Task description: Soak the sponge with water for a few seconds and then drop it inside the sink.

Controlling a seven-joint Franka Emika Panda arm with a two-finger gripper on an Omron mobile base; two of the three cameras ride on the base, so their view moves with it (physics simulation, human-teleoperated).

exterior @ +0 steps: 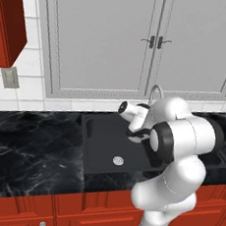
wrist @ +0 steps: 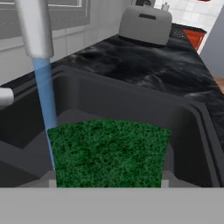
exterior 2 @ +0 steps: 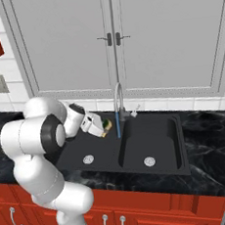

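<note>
My gripper (exterior 2: 102, 126) is shut on the sponge (exterior 2: 106, 127) and holds it above the left basin of the black sink (exterior 2: 179, 146), just left of the faucet (exterior 2: 117, 96). In the hand view the sponge's dark green face (wrist: 109, 153) lies straight ahead. The water (wrist: 46, 100) falls as a thin blue stream from the spout (wrist: 35, 28) and runs along the sponge's left edge; I cannot tell whether it touches. From the right base view the water (exterior 2: 118, 126) drops a little to the right of the sponge. The arm partly hides the hand in the left base view, where the sink (exterior: 96, 148) lies below.
A silver toaster (wrist: 145, 26) stands on the black marbled counter (wrist: 166, 70) beyond the sink. Each basin has a round drain (exterior 2: 88, 159) (exterior 2: 149, 161). Grey cabinet doors (exterior 2: 114, 40) rise behind the faucet. Red cabinets (exterior 2: 159, 213) run below.
</note>
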